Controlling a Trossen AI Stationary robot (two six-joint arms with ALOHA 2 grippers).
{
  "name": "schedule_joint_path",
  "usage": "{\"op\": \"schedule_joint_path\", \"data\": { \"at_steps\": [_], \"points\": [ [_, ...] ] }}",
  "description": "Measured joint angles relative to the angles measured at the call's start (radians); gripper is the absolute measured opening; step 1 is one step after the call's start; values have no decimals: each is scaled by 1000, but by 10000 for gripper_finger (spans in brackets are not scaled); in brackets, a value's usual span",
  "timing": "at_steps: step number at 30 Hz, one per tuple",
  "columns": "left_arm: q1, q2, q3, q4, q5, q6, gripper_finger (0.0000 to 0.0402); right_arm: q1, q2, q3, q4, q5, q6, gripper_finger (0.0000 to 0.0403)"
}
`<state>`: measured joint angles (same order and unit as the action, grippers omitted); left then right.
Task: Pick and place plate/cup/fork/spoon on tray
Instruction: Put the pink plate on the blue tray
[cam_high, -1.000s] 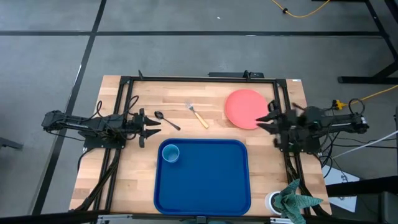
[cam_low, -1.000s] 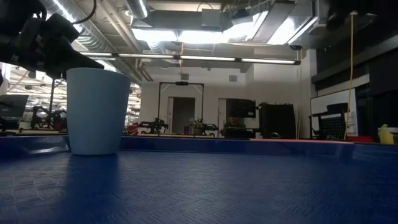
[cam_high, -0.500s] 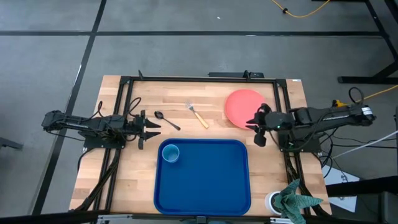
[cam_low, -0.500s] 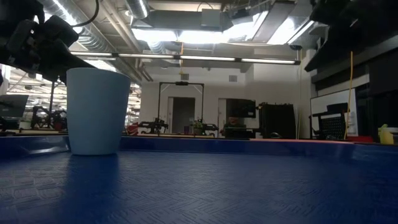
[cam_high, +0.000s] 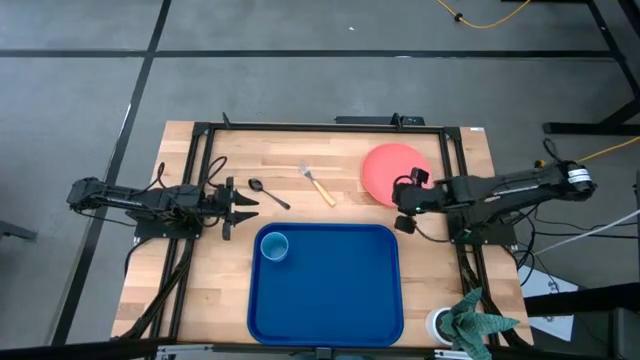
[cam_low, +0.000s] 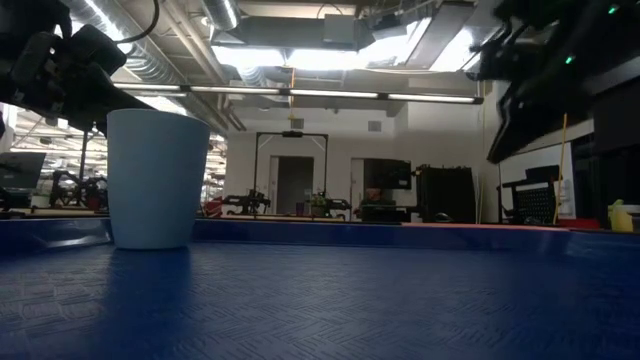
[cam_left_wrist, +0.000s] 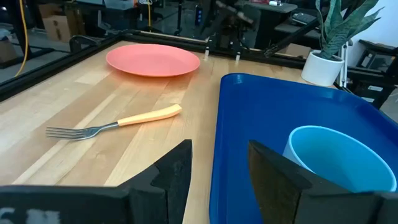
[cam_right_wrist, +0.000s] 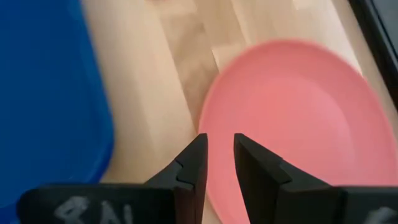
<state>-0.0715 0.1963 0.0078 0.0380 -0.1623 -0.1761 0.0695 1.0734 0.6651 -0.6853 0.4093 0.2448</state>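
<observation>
The salmon-pink plate (cam_high: 390, 168) lies flat on the wooden table at the far right. My right gripper (cam_high: 401, 207) hovers over the plate's near rim (cam_right_wrist: 214, 118), fingers a narrow gap apart, empty. The light-blue cup (cam_high: 275, 246) stands upright in the far-left corner of the dark-blue tray (cam_high: 330, 300). The fork (cam_high: 320, 184) and the dark spoon (cam_high: 268, 192) lie on the table beyond the tray. My left gripper (cam_high: 243, 205) waits open at the table's left, level with the tray's far-left corner, near the spoon.
A white pot with a green plant (cam_high: 462, 318) stands at the near right corner. A black frame rail (cam_high: 320, 126) runs around the table's far edge and sides. Bare wood lies between the tray's far rim and the cutlery.
My right gripper has come down and slightly toward the left and now stands over the plate's near rim. The plate, the cup, the fork and the spoon have kept still.
</observation>
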Motion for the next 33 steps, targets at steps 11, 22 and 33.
{"op": "schedule_joint_path", "data": {
  "at_steps": [11,22,33],
  "points": [
    [0,0,0,0,0,2,148,-37,267,0,14,0,45,84],
    [0,0,0,-1,0,3,148,-37,383,0,51,2,-42,84],
    [0,0,0,-1,-1,3,148,-37,372,17,59,2,-43,84]
  ]
}}
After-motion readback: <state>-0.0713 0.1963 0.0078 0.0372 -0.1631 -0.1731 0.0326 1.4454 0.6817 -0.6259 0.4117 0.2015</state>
